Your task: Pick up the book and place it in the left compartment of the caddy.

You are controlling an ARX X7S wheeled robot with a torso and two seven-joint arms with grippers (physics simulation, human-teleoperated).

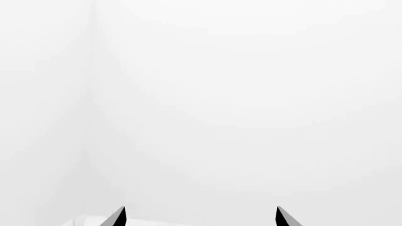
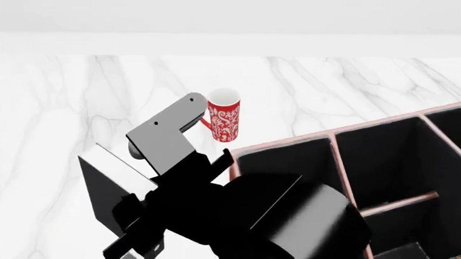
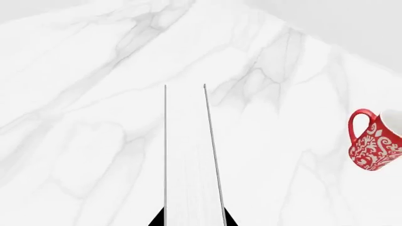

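One book (image 2: 108, 186), one mug (image 2: 225, 120), one caddy (image 2: 327, 137) on the marble table (image 2: 65, 108). The right gripper (image 3: 193, 220) is clenched on the book, its page edges running between the fingertips; the book is held lifted, just left of the caddy's near-left corner. The arm hides part of the left compartment (image 2: 288, 162); the caddy's right side is cut off. The left gripper (image 1: 201, 219) shows only two fingertips, spread apart and holding nothing.

white marble table (image 2: 72, 108), grey veining; red patterned mug (image 2: 224, 121) standing upright on it; reddish-brown caddy (image 2: 338, 156) on it, near the mug, apart
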